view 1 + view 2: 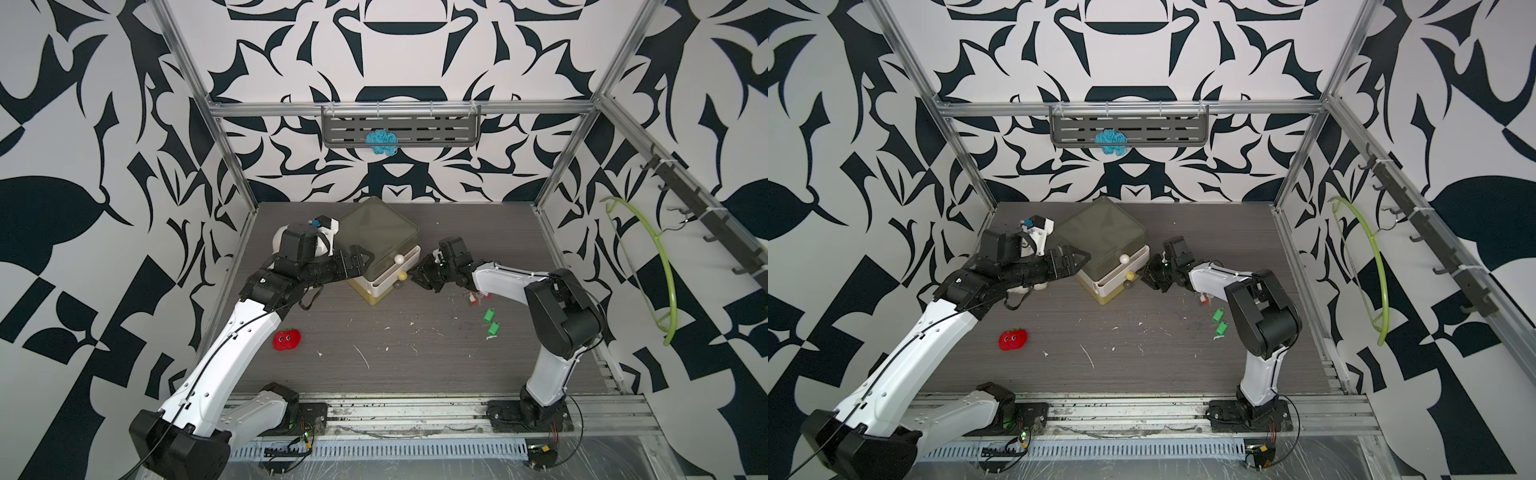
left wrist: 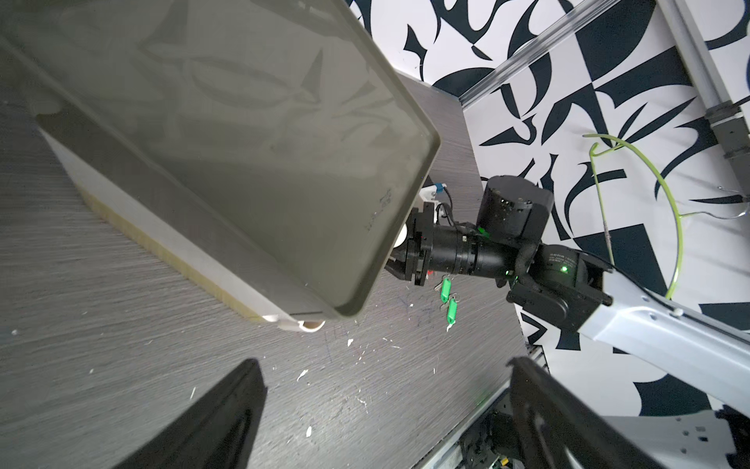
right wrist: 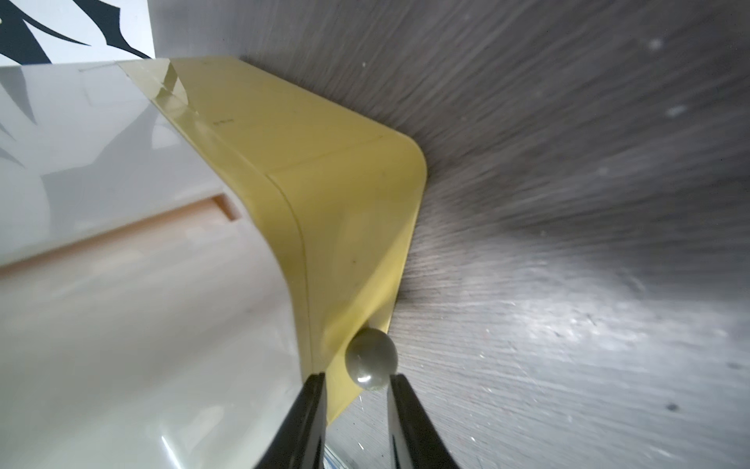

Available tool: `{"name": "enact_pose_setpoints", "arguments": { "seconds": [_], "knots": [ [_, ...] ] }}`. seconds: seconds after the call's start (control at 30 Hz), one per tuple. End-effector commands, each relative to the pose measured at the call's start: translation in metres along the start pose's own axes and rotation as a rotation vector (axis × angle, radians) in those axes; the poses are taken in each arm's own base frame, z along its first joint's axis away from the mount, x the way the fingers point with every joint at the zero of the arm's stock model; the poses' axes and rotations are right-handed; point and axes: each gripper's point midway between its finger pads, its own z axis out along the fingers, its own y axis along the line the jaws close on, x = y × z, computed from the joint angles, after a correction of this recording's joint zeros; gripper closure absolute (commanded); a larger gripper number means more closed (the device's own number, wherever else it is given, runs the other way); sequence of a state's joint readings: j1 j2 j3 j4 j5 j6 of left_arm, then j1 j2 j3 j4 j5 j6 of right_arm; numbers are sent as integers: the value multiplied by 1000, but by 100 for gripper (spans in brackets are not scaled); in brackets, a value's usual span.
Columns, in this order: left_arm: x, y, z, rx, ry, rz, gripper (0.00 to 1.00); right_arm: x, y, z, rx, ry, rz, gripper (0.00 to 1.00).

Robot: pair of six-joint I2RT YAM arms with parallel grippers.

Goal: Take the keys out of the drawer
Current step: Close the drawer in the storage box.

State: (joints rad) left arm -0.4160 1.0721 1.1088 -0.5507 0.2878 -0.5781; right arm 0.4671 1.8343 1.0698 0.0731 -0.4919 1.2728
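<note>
Nearby, green keys [image 1: 489, 315] and plush strawberry [image 1: 286, 340] flank the drawers [image 1: 376, 232].

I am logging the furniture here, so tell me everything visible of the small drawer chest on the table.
The drawer chest is a small glossy plastic box with rounded corners, upright near the back of the table, turned cornerwise. It stacks an olive top, a white middle and a yellow bottom, each with a round knob: white, yellow, grey-green. The partly open right end effector straddles the grey-green knob without clamping it; the open left end effector is close beside its other side.
</note>
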Motion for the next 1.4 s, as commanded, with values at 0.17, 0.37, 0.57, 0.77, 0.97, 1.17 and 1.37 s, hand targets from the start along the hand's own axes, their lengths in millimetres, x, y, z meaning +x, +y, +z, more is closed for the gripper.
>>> {"name": "enact_pose_setpoints", "arguments": {
  "seconds": [0.17, 0.37, 0.57, 0.77, 0.97, 1.17, 1.37],
  "knots": [
    [26, 21, -4, -44, 27, -34, 1, -7, 44, 3, -96, -3, -46, 68],
    [38, 28, -3, -50, 43, -62, 1, -10, 53, 8, -115, 1, -52, 68],
    [44, 32, -2, -57, 52, -74, 1, -11, 62, 7, -155, -4, -49, 68],
    [42, 33, -1, -57, 44, -76, 1, -8, 59, -6, -138, -31, -27, 68],
    [41, 33, 1, -56, 46, -78, 1, -9, 59, -14, -118, -51, -6, 70],
    [43, 33, -2, -60, 45, -78, 1, -14, 73, -13, -145, -61, -28, 71],
    [41, 32, -11, -67, 23, -55, 1, -16, 78, -13, -163, -66, -27, 71]
  ]
}}
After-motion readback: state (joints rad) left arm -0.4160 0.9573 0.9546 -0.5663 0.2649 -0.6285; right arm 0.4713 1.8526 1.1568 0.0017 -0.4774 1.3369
